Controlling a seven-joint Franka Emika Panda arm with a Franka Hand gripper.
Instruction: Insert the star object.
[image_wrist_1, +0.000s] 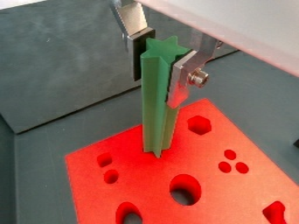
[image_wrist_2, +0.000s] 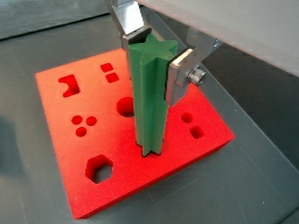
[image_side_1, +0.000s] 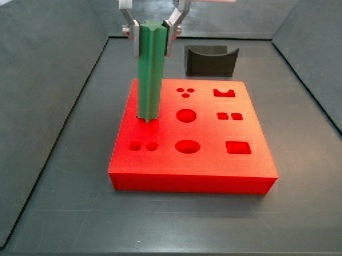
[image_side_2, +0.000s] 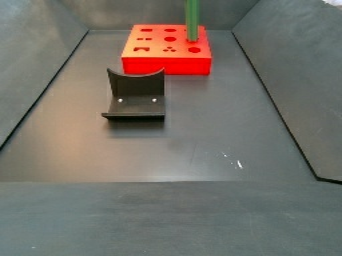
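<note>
The star object (image_wrist_1: 158, 105) is a long green rod with ridged sides, held upright. My gripper (image_wrist_1: 160, 54) is shut on its upper part, silver fingers (image_wrist_2: 180, 74) on either side. It shows in both wrist views (image_wrist_2: 149, 96) and both side views (image_side_1: 150, 72) (image_side_2: 193, 20). Its lower end meets the top of the red block (image_side_1: 201, 140) near the middle of one side; I cannot tell how deep it sits in a hole. The red block (image_wrist_2: 82, 140) has several shaped holes and also shows in a wrist view (image_wrist_1: 233, 188) and far off in a side view (image_side_2: 160, 50).
A dark grey curved block (image_side_1: 210, 60) stands behind the red block, and shows nearer the camera in a side view (image_side_2: 135, 95). Dark walls slope up around the grey floor (image_side_2: 174, 170).
</note>
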